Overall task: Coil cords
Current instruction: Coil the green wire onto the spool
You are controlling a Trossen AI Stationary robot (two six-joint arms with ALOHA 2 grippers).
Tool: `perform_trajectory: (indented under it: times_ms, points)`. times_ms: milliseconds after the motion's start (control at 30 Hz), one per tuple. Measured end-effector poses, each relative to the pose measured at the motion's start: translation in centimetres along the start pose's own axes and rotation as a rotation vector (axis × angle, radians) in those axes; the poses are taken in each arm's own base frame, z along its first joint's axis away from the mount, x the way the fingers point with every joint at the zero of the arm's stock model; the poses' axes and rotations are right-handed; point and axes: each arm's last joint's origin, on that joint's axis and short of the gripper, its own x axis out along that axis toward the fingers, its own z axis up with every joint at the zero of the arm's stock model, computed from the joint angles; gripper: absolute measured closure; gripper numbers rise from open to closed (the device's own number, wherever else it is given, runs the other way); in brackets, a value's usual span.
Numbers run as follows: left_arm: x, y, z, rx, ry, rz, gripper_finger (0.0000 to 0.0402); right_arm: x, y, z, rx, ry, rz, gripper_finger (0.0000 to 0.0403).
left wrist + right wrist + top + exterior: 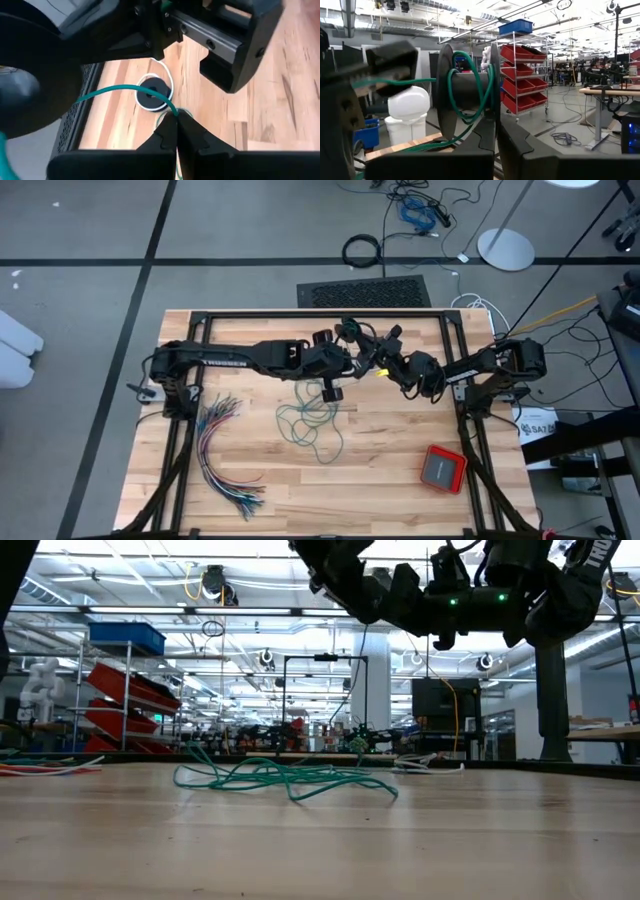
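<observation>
Teal-green cord (312, 423) sprawls lengthwise along table (400, 480); left fingers (176, 131) pinch it, right fingers (496, 131) closed against spool (467, 92).

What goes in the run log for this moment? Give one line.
left gripper: shut on teal-green cord | right gripper: shut on spool, cord partly wound | rest of cord loose on table

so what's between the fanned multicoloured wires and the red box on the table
In the high view, only the loose teal-green cord lies between the fanned multicoloured wire bundle and the red box.
</observation>
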Motion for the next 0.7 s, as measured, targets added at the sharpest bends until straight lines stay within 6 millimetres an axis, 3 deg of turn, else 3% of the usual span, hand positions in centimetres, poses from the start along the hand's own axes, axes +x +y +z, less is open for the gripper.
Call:
perform_trajectory:
  times_ms: [700]
  points:
    - [-2.2,3.7,2.0,0.049,-0.026,-0.006,0.0402,0.0,-0.1,-0.7,-0.047,0.069,-0.041,0.0403]
